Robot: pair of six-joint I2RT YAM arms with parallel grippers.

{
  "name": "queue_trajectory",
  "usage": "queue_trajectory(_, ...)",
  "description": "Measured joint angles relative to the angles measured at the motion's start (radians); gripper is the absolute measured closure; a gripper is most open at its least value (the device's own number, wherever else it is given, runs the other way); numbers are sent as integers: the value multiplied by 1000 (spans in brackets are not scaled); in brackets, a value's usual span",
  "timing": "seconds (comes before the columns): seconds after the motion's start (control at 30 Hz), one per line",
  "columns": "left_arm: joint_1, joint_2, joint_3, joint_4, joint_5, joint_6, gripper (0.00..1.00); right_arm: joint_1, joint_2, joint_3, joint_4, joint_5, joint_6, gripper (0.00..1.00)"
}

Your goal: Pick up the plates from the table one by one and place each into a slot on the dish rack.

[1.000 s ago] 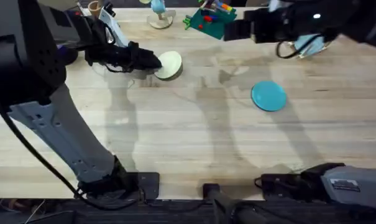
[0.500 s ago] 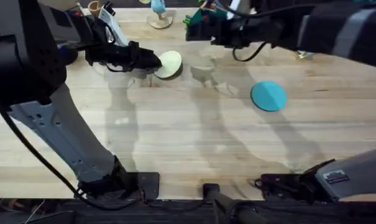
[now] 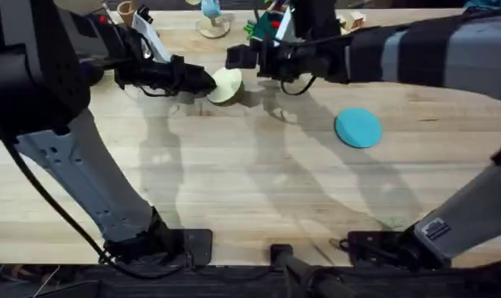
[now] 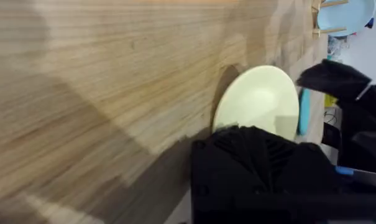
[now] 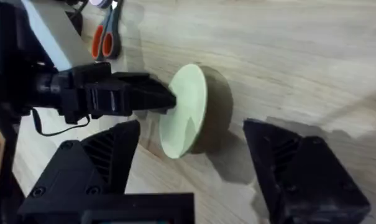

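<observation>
Cream plate tilted up on edge, pinched by your left gripper, with the right gripper spread and closing in on it.

The cream plate (image 3: pixel 226 85) stands tipped off the table (image 3: pixel 250 190), one rim pinched in the left gripper (image 3: pixel 202 81) and its free rim pointing toward the right gripper (image 3: pixel 243 58), which sits just beside it with fingers spread wide, the plate lined up in the gap between them in the right wrist view (image 5: pixel 183 118). This looks like a handover: bring the right fingers over the free rim squarely, close firmly, and only then let the left side go, or the plate may slip and drop flat. The blue plate (image 3: pixel 358 127) lies flat, well apart from both grippers, waiting its turn. The rack (image 4: pixel 327 15), already holding a pale plate, stands beyond the cream one from the left gripper.
</observation>
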Motion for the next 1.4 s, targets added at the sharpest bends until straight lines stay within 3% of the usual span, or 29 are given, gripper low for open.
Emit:
queue_trajectory(0.27,0,0,0,0,0,0,959,13,72,0,77,-2,69,55)
queue_trajectory(0.6,0,0,0,0,0,0,960,37,143,1,162,-1,179,349)
queue_trajectory(0.8,0,0,0,0,0,0,960,68,152,1,165,-4,206,620)
queue_trajectory(0.9,0,0,1,-2,0,0,960,71,157,1,166,-15,220,939)
queue_trajectory(1.2,3,0,2,-12,0,4,960,65,157,7,171,-25,233,972)
queue_trajectory(1.4,3,-20,4,-93,-33,34,960,55,138,7,126,-35,188,970)
